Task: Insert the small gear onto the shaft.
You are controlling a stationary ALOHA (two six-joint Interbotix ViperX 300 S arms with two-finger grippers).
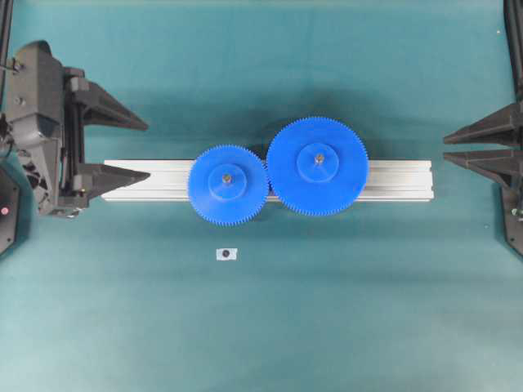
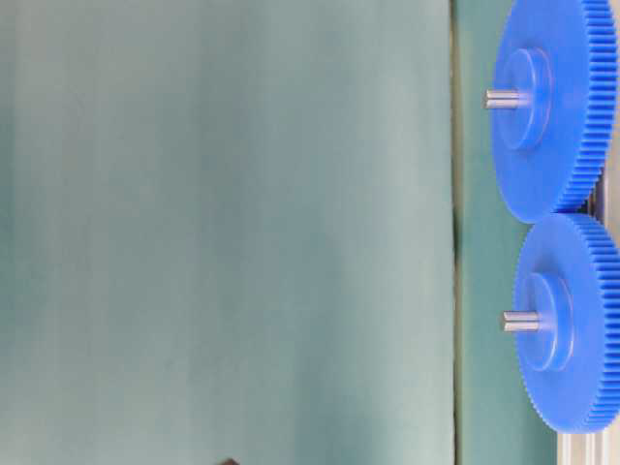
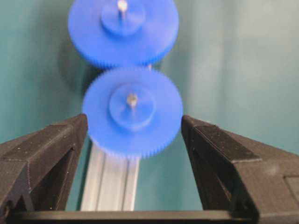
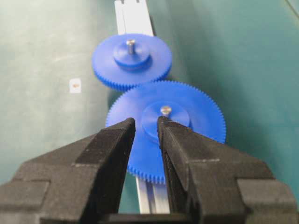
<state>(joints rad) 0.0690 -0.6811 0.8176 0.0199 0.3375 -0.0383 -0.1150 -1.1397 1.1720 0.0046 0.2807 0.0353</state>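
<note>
Sitting seated on its thin silvery metal shaft (image 3: 132,98), the small blue toothed plastic gear (image 1: 228,184) meshes with the larger blue gear (image 1: 317,166) — left claw (image 1: 144,149) wide, empty; right claw (image 1: 451,147) narrow, empty.

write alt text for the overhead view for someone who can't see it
Two blue gears, the small gear left of the larger gear, sit side by side on pins along a silver rail on a teal table. The left gripper is open at the rail's left end.

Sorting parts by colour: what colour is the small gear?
Solid blue; the small gear shows best in the overhead view.
</note>
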